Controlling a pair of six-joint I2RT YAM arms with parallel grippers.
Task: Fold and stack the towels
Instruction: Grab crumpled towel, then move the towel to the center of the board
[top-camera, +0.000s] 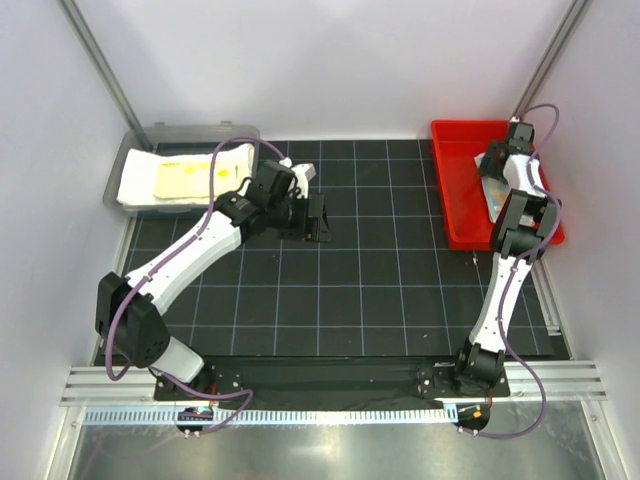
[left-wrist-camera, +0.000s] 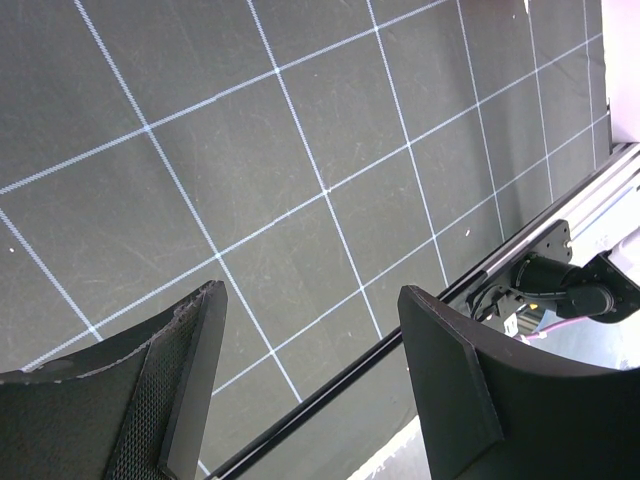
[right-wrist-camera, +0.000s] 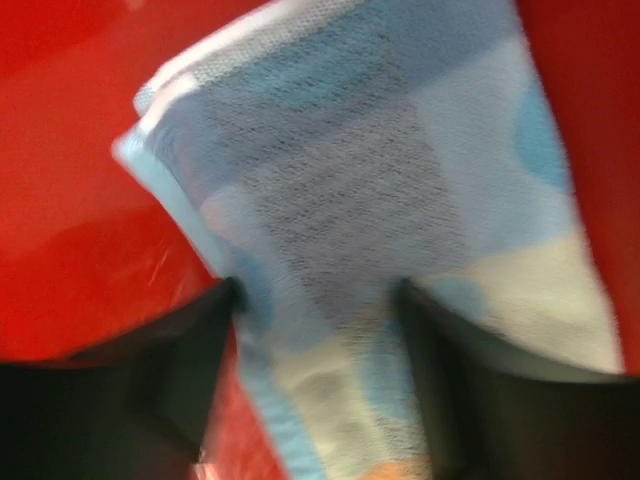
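Bright, even light falls from above, and shadows on the table (top-camera: 380, 290) are soft. The left wrist view is sharp. The right wrist view is blurred throughout: the towel (right-wrist-camera: 380, 200) is smeared, with pale glare on the red bin (right-wrist-camera: 70, 200).

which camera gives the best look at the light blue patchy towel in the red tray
Right wrist: the light-blue patched cloth towel fills the frame inside the open right pincer, though blurred. Top external shows only a small patch in the red plastic tray, partly behind the arm. Left wrist shows none of it.
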